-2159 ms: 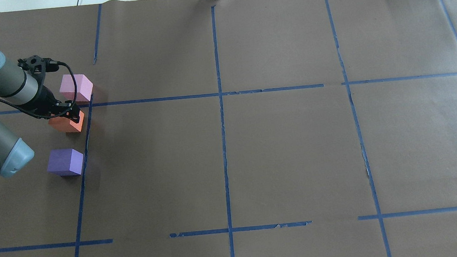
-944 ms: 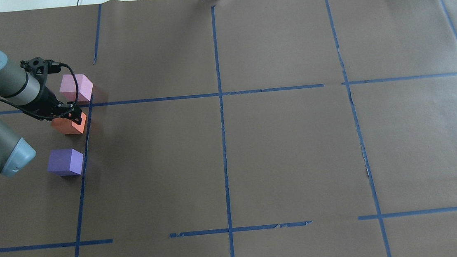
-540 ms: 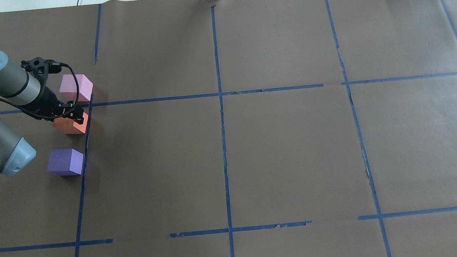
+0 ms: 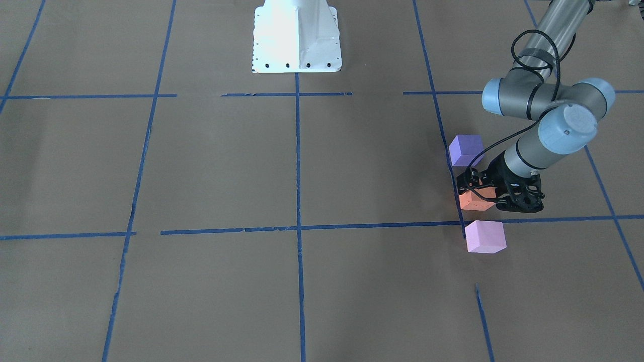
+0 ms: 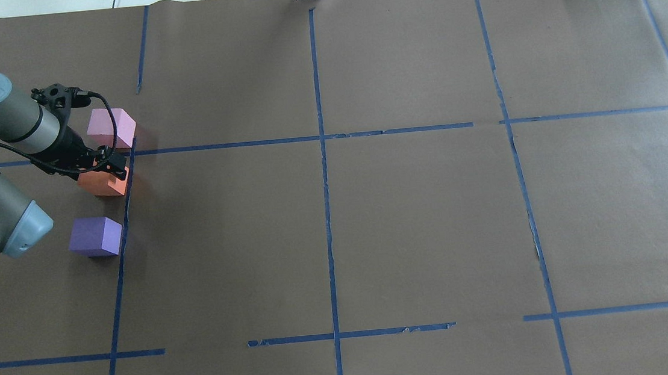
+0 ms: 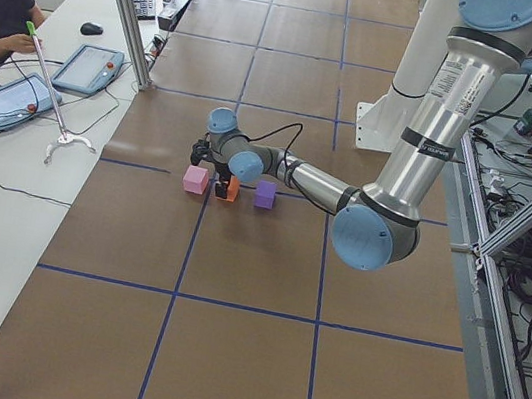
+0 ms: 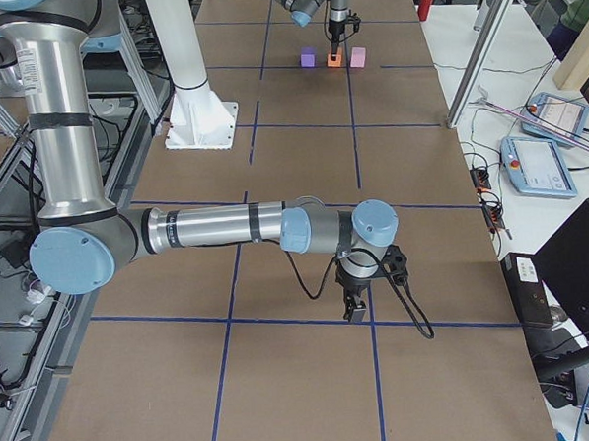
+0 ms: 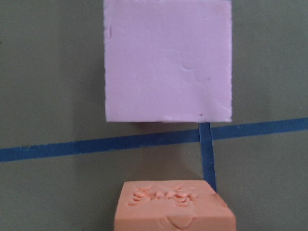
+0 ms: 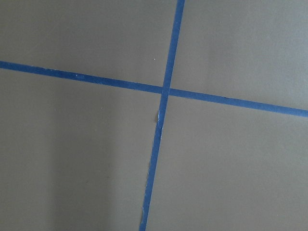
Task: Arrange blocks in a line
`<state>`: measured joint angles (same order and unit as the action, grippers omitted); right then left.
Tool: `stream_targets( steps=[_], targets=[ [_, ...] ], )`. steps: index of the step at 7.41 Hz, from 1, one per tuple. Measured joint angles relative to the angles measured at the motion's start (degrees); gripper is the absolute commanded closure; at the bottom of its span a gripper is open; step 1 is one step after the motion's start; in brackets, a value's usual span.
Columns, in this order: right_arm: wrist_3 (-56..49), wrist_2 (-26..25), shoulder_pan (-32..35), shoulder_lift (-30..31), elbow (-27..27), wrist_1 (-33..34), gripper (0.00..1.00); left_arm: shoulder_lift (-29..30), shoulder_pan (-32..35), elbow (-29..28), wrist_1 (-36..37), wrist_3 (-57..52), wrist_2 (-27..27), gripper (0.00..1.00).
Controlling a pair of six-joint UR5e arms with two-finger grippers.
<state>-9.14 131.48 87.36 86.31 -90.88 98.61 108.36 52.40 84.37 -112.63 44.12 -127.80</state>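
Note:
Three blocks stand at the table's left end. The pink-lilac block (image 5: 112, 127) (image 4: 484, 236) is farthest, the orange block (image 5: 105, 183) (image 4: 475, 202) in the middle, and the blue-violet block (image 5: 95, 236) (image 4: 465, 149) nearest. They lie roughly in a row along a blue tape line. My left gripper (image 5: 107, 165) (image 4: 478, 193) is open over the orange block, low at the table. In the left wrist view the orange block (image 8: 173, 207) is at the bottom, with the pink-lilac block (image 8: 167, 60) ahead. My right gripper (image 7: 356, 314) shows only in the exterior right view, empty, so I cannot tell whether it is open or closed.
Brown paper with a blue tape grid (image 5: 320, 137) covers the table. The robot's white base (image 4: 296, 35) stands at the middle of the near edge. Operators and tablets (image 6: 86, 67) are at the side bench. The right wrist view shows only a tape cross (image 9: 164, 90).
My left gripper has moved the orange block slightly right, toward the tape line. The pink-lilac and blue-violet blocks have not moved.

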Motion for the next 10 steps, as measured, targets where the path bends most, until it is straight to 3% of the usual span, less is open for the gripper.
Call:
stream_targets(
  steps=[7,10],
  targets=[
    [0.0,0.0,0.0,0.0,0.0,0.0,0.0,-0.07,1.98,2.67,0.76,0.25,-0.2,0.0],
    [0.0,0.0,0.0,-0.02,0.0,0.0,0.0,-0.16,4.57,6.56,5.16,-0.23,-0.16,0.0]
  ],
)
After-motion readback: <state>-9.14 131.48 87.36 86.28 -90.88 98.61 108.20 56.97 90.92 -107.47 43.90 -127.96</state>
